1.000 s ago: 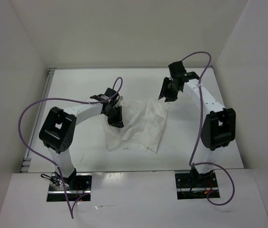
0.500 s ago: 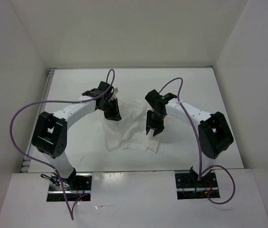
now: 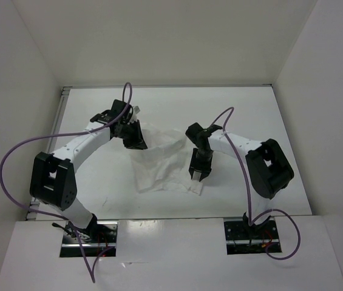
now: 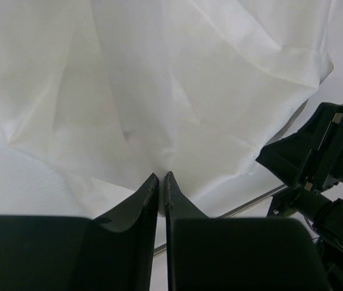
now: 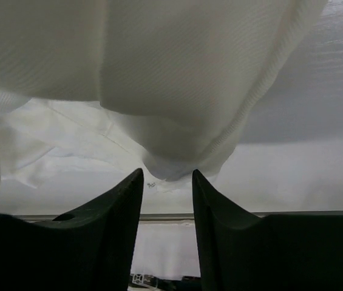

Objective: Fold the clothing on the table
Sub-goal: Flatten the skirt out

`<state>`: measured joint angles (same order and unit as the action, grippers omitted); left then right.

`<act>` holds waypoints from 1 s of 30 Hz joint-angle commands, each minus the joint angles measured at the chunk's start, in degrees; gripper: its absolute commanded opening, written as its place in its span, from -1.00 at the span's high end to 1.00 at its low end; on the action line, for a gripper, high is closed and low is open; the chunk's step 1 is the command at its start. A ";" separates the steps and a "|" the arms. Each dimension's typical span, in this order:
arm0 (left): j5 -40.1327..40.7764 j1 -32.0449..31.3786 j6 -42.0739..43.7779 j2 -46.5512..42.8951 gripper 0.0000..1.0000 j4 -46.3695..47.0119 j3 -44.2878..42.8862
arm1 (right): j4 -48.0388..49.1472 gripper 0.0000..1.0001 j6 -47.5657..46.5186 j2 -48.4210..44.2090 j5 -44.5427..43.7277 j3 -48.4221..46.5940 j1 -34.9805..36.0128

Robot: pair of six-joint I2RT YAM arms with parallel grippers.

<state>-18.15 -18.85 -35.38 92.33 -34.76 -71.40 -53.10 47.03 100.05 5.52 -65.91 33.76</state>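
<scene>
On the left, the left claw (image 3: 138, 143) sits at the far left corner of the clothing (image 3: 166, 159). Its fingers (image 4: 141, 203) are pressed almost together, pinching a bit of the white fabric, which gathers into creases at their tips. The clothing lies crumpled near the middle of the glossy white worktop (image 3: 250, 115), between the two arms. Further right, the right claw (image 3: 197, 176) points down at the garment's near right edge. Its fingers (image 5: 119, 206) stand spread, and a rolled hem of fabric sits just at the gap between their tips; whether it touches them I cannot tell.
</scene>
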 commanded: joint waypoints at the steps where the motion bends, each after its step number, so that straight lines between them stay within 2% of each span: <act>1: -1.27 1.97 2.15 -3.21 0.73 -1.36 0.56 | 4.14 0.15 3.68 1.11 -2.09 0.61 0.78; 4: -1.97 2.50 2.15 -3.74 0.73 -1.89 1.08 | 5.81 0.30 5.00 2.69 -4.02 0.61 1.39; 6: -1.97 3.12 2.68 -3.74 0.73 -1.89 1.61 | 6.43 0.52 5.53 3.57 -4.63 1.13 1.40; 7: -2.58 3.64 2.68 -3.74 0.73 -1.89 1.61 | 6.43 0.75 5.53 4.36 -5.25 1.13 2.09; 10: -2.59 4.43 3.30 -3.74 0.73 -1.89 1.61 | 4.34 1.00 6.14 4.02 -7.35 1.13 2.10; 12: -2.59 5.93 3.30 -4.27 0.73 -2.41 1.61 | 1.96 1.00 6.15 1.74 -8.85 -1.58 2.80; 13: -3.11 6.63 3.30 -4.79 0.60 -2.41 1.61 | 0.73 1.00 6.15 -1.23 -10.25 -4.29 2.80; 14: -3.12 7.85 3.30 -4.80 0.45 -1.81 1.61 | -1.11 1.00 6.15 -3.44 -10.87 -7.97 2.80; 15: -3.73 8.47 2.77 -4.80 0.02 -1.28 1.61 | -1.91 1.00 5.45 -3.46 -10.88 -10.01 2.80; 17: -5.31 10.32 1.11 -4.27 -0.28 0.39 1.61 | -4.19 1.00 3.61 -2.76 -10.36 -14.66 2.80; 18: -7.49 11.02 0.58 -3.14 -0.50 1.88 1.09 | -4.73 1.00 2.03 -0.06 -9.22 -19.30 3.33; 19: -9.16 12.51 -0.04 -2.34 -0.59 2.68 1.08 | -4.73 1.00 1.32 1.45 -9.21 -21.43 3.85; 22: -12.52 14.63 -1.71 -0.23 -0.65 4.00 -3.12 | -1.66 1.00 -2.37 5.59 -4.47 -30.04 4.39; 25: -11.73 16.30 -2.33 0.48 -0.65 4.00 -5.85 | 2.90 1.00 -2.99 3.23 -1.75 -38.66 3.16; 27: -11.73 17.09 -1.81 -0.22 -0.67 4.00 -6.48 | 7.29 1.00 -1.51 -1.15 1.23 -36.33 0.97; 28: -10.95 17.70 -1.28 -0.92 -0.67 3.48 -6.48 | 12.88 1.00 0.85 -7.00 5.69 -29.35 -2.35; 30: -10.24 18.32 -1.27 -1.62 -0.67 3.47 -3.60 | 15.91 1.00 3.15 -12.75 10.11 -20.79 -6.49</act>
<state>-27.46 -1.32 -36.42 92.60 -31.66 -75.70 -44.64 47.16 98.00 8.08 -94.02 33.71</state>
